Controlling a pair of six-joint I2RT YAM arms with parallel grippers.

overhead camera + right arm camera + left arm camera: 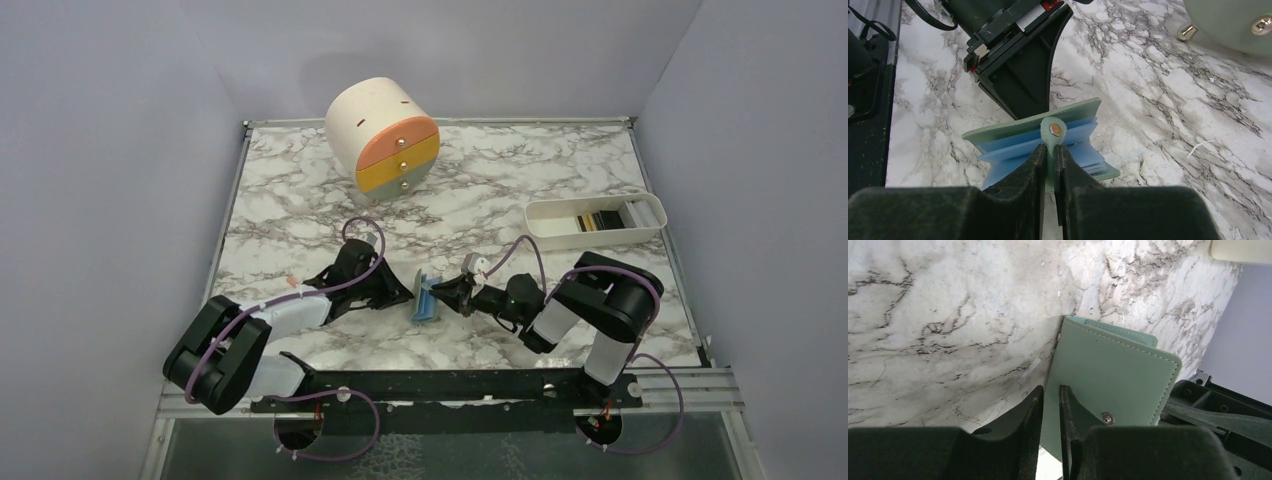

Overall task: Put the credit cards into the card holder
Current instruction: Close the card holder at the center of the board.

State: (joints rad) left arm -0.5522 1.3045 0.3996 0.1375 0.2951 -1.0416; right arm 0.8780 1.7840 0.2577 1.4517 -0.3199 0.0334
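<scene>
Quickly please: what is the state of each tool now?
Left tool: slightly open, empty, beside the card holder.
Right tool: closed, holding its snap tab.

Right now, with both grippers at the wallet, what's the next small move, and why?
Probably spread the card holder wider: the left gripper is beside one cover, the right gripper pinches its snap tab, the pockets are only partly fanned, and the credit cards lie in the white tray.

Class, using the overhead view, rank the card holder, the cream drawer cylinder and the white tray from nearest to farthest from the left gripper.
1. card holder, held mid-table by the right gripper.
2. cream drawer cylinder, at the back.
3. white tray, back right.
</scene>
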